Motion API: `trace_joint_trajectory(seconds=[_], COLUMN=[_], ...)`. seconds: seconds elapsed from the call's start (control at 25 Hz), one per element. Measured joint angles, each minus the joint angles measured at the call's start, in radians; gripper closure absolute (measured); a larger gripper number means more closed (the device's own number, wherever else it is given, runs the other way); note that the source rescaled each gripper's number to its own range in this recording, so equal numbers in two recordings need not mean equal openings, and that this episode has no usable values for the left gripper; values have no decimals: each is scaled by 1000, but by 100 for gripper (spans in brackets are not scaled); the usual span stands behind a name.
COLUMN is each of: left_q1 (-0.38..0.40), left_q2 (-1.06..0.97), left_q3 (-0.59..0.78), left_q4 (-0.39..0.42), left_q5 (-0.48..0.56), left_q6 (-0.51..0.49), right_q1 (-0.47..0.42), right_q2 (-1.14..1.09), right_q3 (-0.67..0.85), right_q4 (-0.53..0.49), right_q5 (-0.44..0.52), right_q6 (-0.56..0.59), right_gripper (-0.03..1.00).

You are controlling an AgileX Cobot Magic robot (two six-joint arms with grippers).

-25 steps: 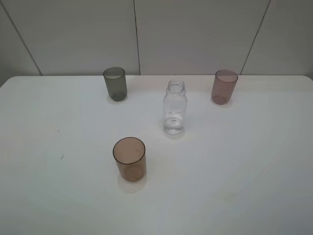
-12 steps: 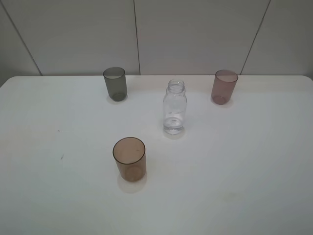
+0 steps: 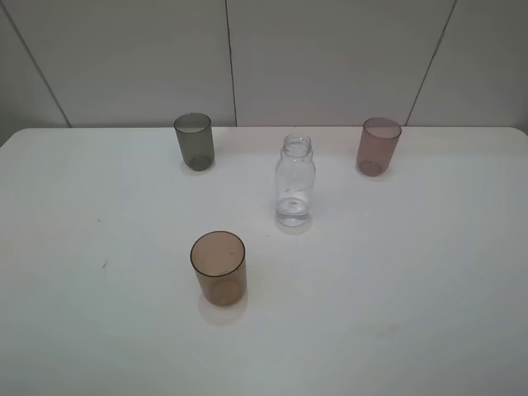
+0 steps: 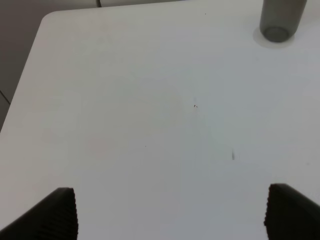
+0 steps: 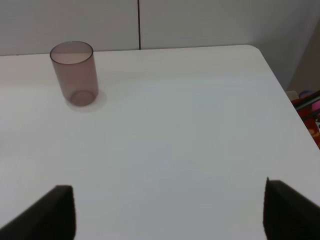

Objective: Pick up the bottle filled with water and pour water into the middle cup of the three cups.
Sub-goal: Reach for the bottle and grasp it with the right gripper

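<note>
The clear uncapped bottle point(image 3: 294, 181) stands upright near the middle of the white table point(image 3: 412, 272) in the exterior high view. The amber-brown cup point(image 3: 219, 267) stands in front of it, to the left. The smoky grey cup point(image 3: 194, 141) stands at the back left, the pinkish-mauve cup point(image 3: 379, 146) at the back right. Neither arm shows in the exterior high view. My left gripper point(image 4: 170, 212) is open over bare table, with the grey cup point(image 4: 281, 19) far ahead. My right gripper point(image 5: 167, 212) is open, with the mauve cup point(image 5: 74, 72) ahead.
A tiled wall point(image 3: 330, 58) rises behind the table. The table's corner and side edge point(image 5: 272, 75) show in the right wrist view, with red clutter point(image 5: 307, 107) beyond it. The table's other corner point(image 4: 45, 20) shows in the left wrist view.
</note>
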Motion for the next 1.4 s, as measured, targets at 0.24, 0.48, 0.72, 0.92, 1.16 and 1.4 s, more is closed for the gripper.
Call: trace_joint_trajectory(seconds=[0.24,0.48,0.72,0.92,1.16,1.4], left_q1=[0,0,0,0,0,0], left_q2=[0,0,0,0,0,0], left_q3=[0,0,0,0,0,0], left_q4=[0,0,0,0,0,0], left_q5=[0,0,0,0,0,0], left_q6=[0,0,0,0,0,0], right_q1=[0,3,15,15,123,327], right_q2=[0,31,225,530,804,969], right_q3=[0,0,-60,-161,-197,-197], right_q4=[0,42,147,220,221,223], right_q5=[0,-1,-93,-308,-490,-611], right_q6=[0,0,0,0,0,0], right_gripper=[51,51,51,51,51,51])
